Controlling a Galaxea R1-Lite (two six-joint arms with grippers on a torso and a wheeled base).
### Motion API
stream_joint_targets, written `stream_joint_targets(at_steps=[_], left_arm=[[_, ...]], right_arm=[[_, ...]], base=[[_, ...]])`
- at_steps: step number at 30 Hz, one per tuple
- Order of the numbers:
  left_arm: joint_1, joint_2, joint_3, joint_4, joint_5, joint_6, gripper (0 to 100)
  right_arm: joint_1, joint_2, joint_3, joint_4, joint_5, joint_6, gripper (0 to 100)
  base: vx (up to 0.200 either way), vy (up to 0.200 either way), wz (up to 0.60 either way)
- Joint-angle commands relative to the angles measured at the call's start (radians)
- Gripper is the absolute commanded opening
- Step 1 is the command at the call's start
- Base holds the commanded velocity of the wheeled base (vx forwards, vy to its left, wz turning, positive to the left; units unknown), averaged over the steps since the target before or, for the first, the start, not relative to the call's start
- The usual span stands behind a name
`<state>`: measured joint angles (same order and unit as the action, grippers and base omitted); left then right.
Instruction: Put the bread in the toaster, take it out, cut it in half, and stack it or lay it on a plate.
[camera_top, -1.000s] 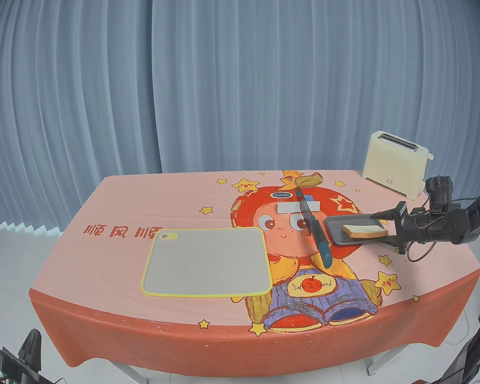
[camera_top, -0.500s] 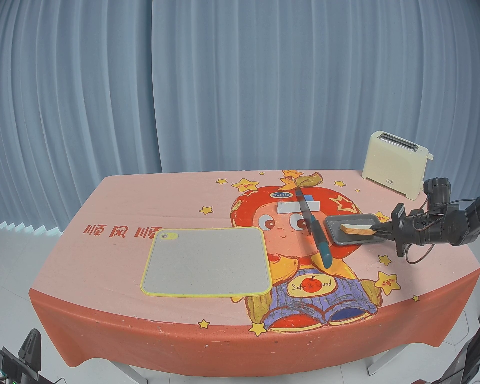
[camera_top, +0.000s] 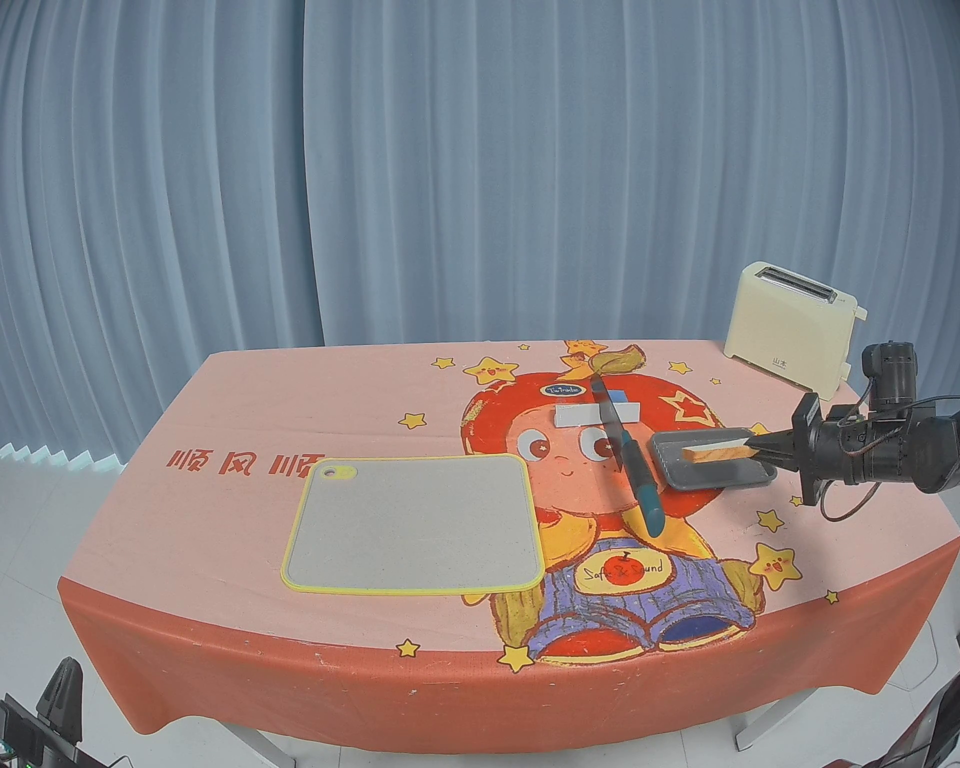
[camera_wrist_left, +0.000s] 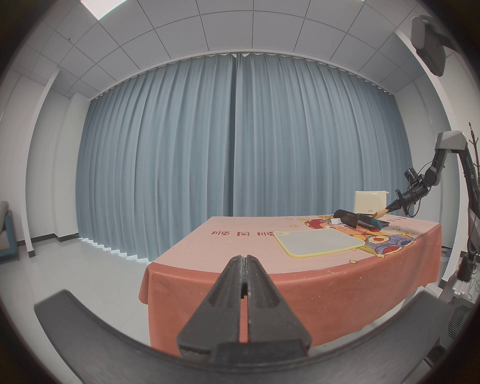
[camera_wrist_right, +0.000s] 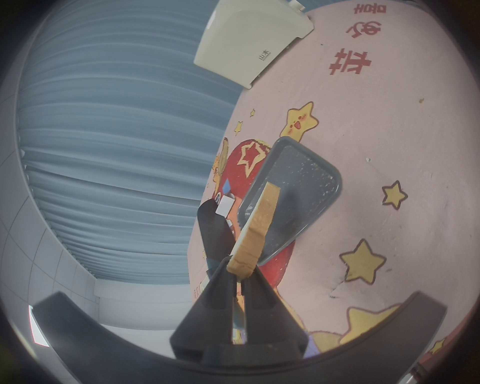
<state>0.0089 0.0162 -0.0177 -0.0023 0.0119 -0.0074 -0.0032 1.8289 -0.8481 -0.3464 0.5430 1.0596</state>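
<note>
1 end of bread (camera_top: 716, 453) hidden in right gripper (camera_top: 752, 447), abv plate (camera_top: 680, 467).

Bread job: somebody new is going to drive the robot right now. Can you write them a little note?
Left gripper: shut, empty, away from the work.
Right gripper: shut on the bread slice, held on edge over the grey plate.
Toaster: far right corner. Knife: beside the plate. Cutting board: left of both.
Done: bread picked up.
Left: toast it, take it out, cut it in half, plate it.
</note>
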Motion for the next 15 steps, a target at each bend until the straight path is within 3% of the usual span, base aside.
stream_joint_targets(at_steps=[1, 8, 15], left_arm=[[0.0, -0.016, 0.018, -0.001, 0.0, 0.0, 0], [0.0, -0.016, 0.018, -0.001, 0.0, 0.0, 0], [0.0, -0.016, 0.018, -0.001, 0.0, 0.0, 0]], right_arm=[[0.022, -0.08, 0.017, -0.002, -0.008, -0.001, 0], [0.037, -0.146, 0.034, -0.002, -0.038, -0.023, 0], [0.065, -0.185, 0.05, -0.002, -0.133, -0.105, 0]], base=[[0.0, 0.0, 0.0], [0.0, 0.0, 0.0], [0.0, 0.0, 0.0]])
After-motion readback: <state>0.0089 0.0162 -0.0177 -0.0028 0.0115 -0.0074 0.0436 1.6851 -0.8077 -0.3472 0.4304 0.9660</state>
